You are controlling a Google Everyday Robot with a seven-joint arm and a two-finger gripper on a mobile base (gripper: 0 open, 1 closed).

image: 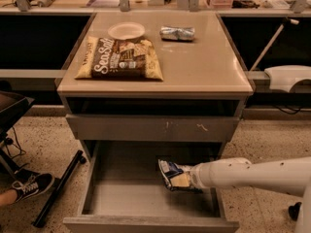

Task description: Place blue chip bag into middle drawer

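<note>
Camera view: reaching in from the right with gripper [188, 177] clamped on blue chip bag [172, 174], low over the right half of the open middle drawer [126, 194]. Placing step, judged nearly complete. Next: lower onto the floor, release, withdraw without catching the scratched drawer front [153, 128] above.

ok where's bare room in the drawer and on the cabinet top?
In the middle drawer, floor bare left and front of the blue chip bag; right side taken by bag and pincer. On the cabinet top, bare right of the Sea Salt bag, in front of the foil packet. Left half crowded, with the plate.
</note>
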